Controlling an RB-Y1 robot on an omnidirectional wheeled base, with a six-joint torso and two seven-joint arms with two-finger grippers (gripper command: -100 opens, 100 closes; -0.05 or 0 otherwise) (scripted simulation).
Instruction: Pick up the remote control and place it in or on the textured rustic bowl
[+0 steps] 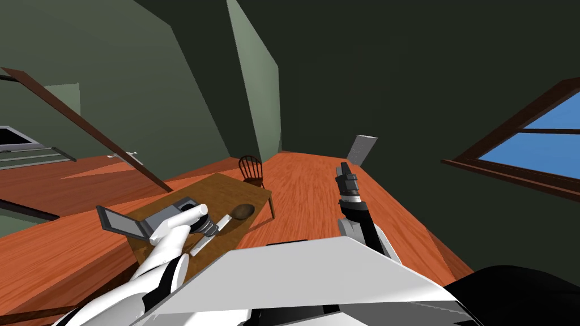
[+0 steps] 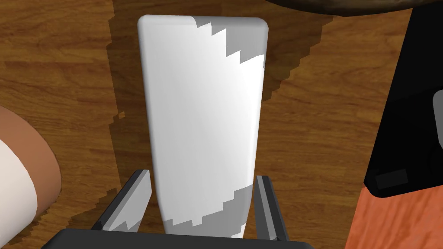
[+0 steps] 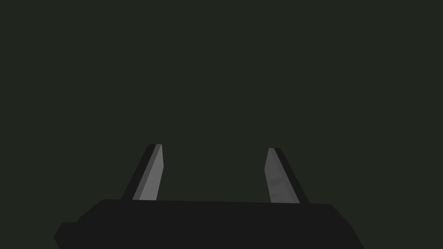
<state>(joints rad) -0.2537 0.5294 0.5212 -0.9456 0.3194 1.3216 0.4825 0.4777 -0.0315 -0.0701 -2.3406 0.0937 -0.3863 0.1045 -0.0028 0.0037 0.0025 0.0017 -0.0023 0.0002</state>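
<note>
table (image 1: 226,189): brown wood, on orange plank floor (image 1: 317,192) | chair (image 1: 251,170): dark, at table's far end | laptop (image 1: 120,222): grey, open, at table's left corner | window (image 1: 532,141): dark frame, blue panes, right wall | black slab (image 2: 406,129): overhangs table edge

- Left arm (image 1: 170,243) reaches from the lower left toward frame centre; left gripper (image 2: 203,175) is angled down, fingers spread apart.
- Right arm (image 1: 358,212) rises right of centre; right gripper (image 3: 214,147) has its fingers parted.
</note>
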